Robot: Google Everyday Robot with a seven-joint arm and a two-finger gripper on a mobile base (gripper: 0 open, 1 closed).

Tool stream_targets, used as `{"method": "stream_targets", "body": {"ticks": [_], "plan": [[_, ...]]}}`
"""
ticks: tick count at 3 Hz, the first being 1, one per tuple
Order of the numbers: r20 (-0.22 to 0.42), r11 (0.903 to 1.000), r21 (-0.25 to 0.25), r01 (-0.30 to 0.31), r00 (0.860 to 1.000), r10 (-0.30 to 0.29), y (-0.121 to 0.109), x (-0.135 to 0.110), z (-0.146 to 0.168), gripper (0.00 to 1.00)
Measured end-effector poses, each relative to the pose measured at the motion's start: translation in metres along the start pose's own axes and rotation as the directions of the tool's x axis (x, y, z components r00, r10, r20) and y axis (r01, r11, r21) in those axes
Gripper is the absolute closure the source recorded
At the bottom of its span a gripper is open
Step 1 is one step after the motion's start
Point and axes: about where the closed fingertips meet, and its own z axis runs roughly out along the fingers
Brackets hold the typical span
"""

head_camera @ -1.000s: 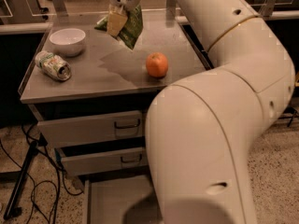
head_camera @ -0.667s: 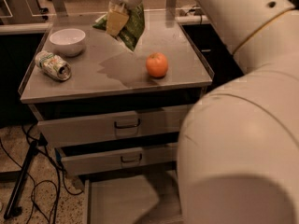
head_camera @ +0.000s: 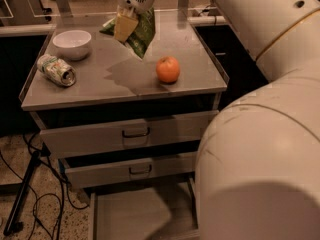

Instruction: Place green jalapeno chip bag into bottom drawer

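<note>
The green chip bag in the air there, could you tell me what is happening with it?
The robot's gripper has its jaws closed on the green jalapeno chip bag, holding it above the cart top. The bottom drawer is pulled open below, the bag not yet in it. A bowl, crushed can and orange sit on top.

On the grey cart top (head_camera: 100, 91), a white bowl (head_camera: 72, 43) is set at the far left, and a crushed can (head_camera: 56, 70) is laid on its side just nearer. An orange (head_camera: 168, 69) is placed right of centre. Black cables (head_camera: 47, 204) are strewn on the floor (head_camera: 15, 154) at the left.
</note>
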Motion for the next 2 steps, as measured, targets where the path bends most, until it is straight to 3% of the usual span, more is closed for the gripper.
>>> {"method": "stream_targets", "body": {"ticks": [1, 2], "plan": [[0.002, 0.9988, 0.016, -0.045, 0.999, 0.045, 0.013, 0.001, -0.014, 1.00], [-0.009, 0.9916, 0.009, -0.129, 0.992, 0.129, 0.067, 0.005, -0.029, 1.00]]}}
